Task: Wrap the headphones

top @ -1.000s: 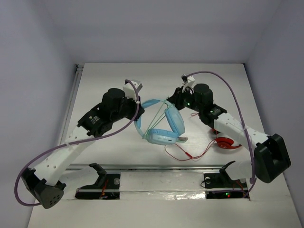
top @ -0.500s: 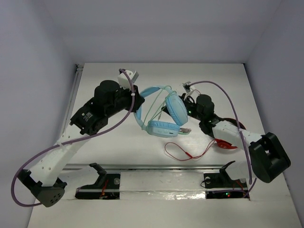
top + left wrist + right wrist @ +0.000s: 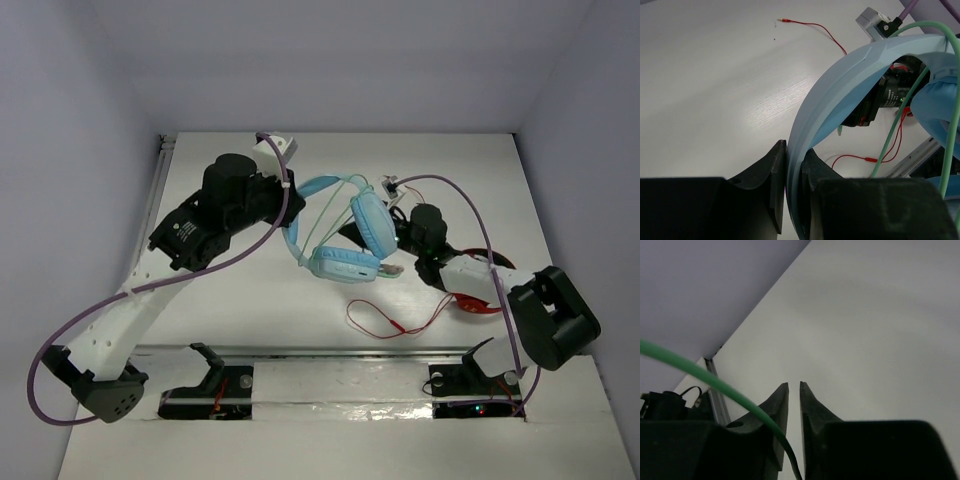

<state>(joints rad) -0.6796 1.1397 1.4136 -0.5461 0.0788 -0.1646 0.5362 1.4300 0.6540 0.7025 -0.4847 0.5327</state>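
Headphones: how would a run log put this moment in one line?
left end effector: shut on headband | right end effector: shut on cable

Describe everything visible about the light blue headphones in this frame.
The light blue headphones are over-ear, with a smooth, plastic-looking headband and two oval padded cups. A thin mint-green cable is looped across the band. The left gripper clamps the headband edge-on between its fingers, and the band arches away from them. The cable runs into the nearly closed fingers of the right gripper. Whether the lower cup rests on the table cannot be told.
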